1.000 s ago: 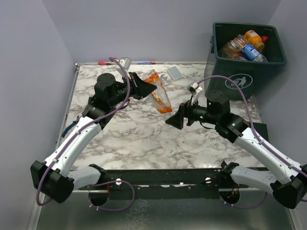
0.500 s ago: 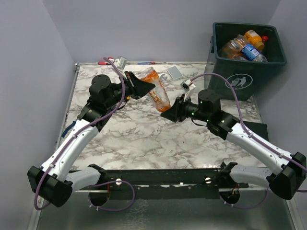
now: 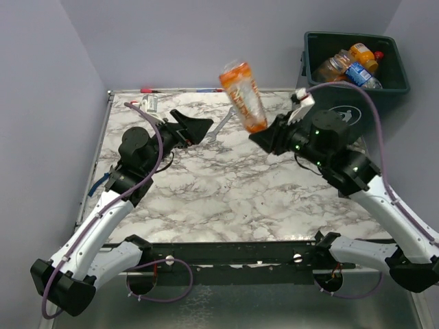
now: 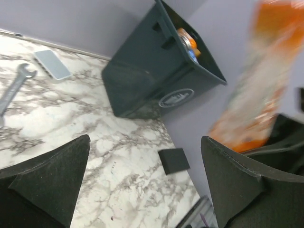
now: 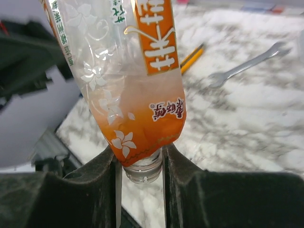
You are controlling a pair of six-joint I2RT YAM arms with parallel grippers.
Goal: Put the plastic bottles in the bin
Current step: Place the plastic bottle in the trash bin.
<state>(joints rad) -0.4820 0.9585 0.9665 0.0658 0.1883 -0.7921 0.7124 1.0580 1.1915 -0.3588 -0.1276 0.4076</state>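
Two-arm workcell seen from above and from both wrists. The right hand [image 5: 140,166] is closed on the clear neck of an orange-labelled plastic bottle [image 3: 243,96], one finger pressing each side of the neck. The bottle is inverted, base uppermost and tilted towards the left arm, and is held in the air above the far middle of the marble tabletop [image 3: 226,199], touching nothing else. The left hand [image 3: 195,127] stands fully open and holds nothing, its two fingers spread wide just to the left of the raised bottle and apart from it. In the left wrist view the bottle appears as a blur beside the right finger. The dark green bin [image 3: 329,103] stands at the far right corner and contains several bottles [image 3: 350,65], among them orange and blue-labelled ones. A silver wrench [image 3: 218,127] lies flat on the tabletop between the two hands. A yellow-handled tool [image 5: 192,56] lies near the wrench.
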